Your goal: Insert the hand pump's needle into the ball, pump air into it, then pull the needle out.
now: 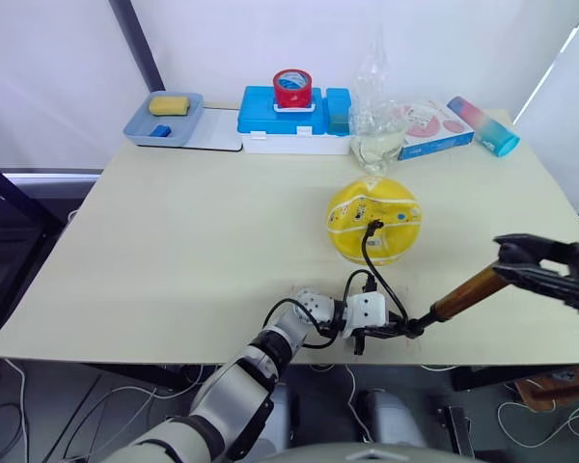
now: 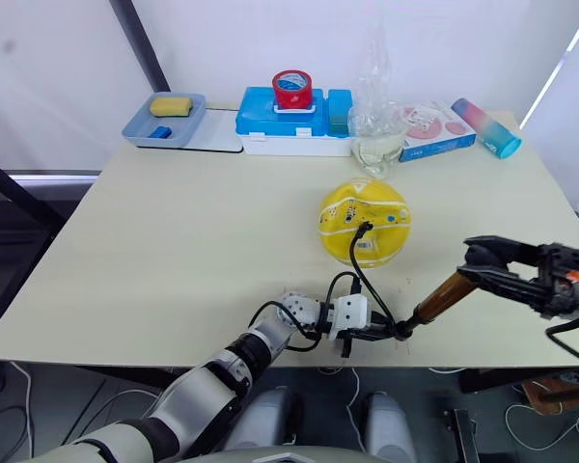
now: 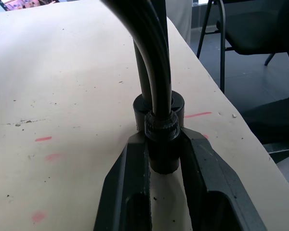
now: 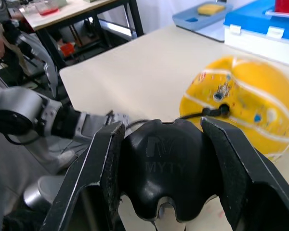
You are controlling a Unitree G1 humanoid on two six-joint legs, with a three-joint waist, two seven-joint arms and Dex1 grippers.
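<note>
Near the front edge of the tabletop (image 1: pixel 174 251), the left tool (image 1: pixel 374 333) is closed around the black lower end of the hand pump (image 1: pixel 463 294). The pump's amber tube slants up to the right, where the right tool (image 4: pixel 166 178) grips its black handle (image 4: pixel 164 163) between both fingers. The thin black hose (image 1: pixel 372 256) curves up to the yellow ball (image 1: pixel 374 220), further back on the tabletop, and its fitting sits in the ball; the needle itself is hidden.

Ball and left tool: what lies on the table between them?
In the left eye view, just the pump's thin black hose arcs from the ball to the pump end clamped in the left tool; otherwise bare table.
</note>
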